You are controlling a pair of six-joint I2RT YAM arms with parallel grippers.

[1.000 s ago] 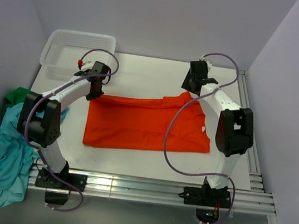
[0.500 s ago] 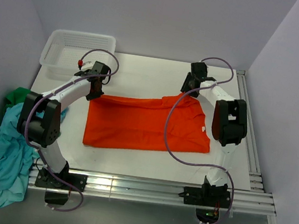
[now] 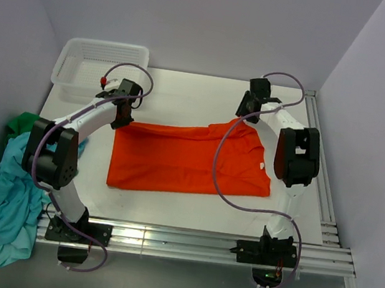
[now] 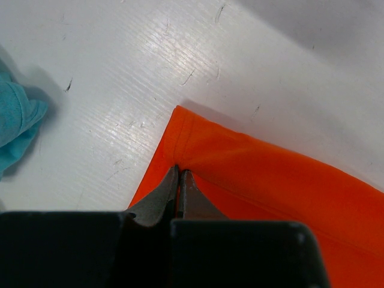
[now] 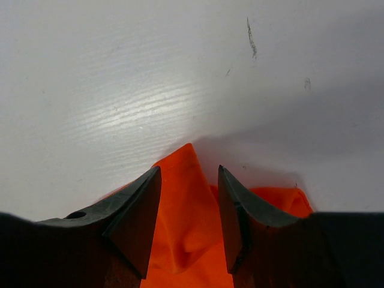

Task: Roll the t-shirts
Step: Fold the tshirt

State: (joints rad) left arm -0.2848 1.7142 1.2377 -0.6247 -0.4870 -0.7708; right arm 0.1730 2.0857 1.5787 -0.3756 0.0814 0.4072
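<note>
Presently the orange shirt [image 3: 190, 159] lies spread flat as a broad band across the table [image 3: 185, 96], one sleeve turned up at its far-right corner. The left gripper [image 4: 180, 174] sits at the shirt's far-left corner, jaws clenched together on the hem just inside that corner. The cloth beside it puckers into a low ridge. The right gripper [image 5: 189, 169] is at the shirt's far-right corner, jaws released and standing either side of a raised peak of orange cloth. The peak is between the fingers and is not pinched. A small white tag [image 3: 261, 167] shows near the shirt's right edge. The teal shirt [image 3: 10, 196] is a loose heap well to the left of the orange shirt, draped off the table's edge. The green shirt [image 3: 25, 123] is bunched just beyond the teal one, also left of the orange shirt and largely hidden by the left arm. The basket [image 3: 99, 65] stands beyond the orange shirt's far-left corner, apart from it.
</note>
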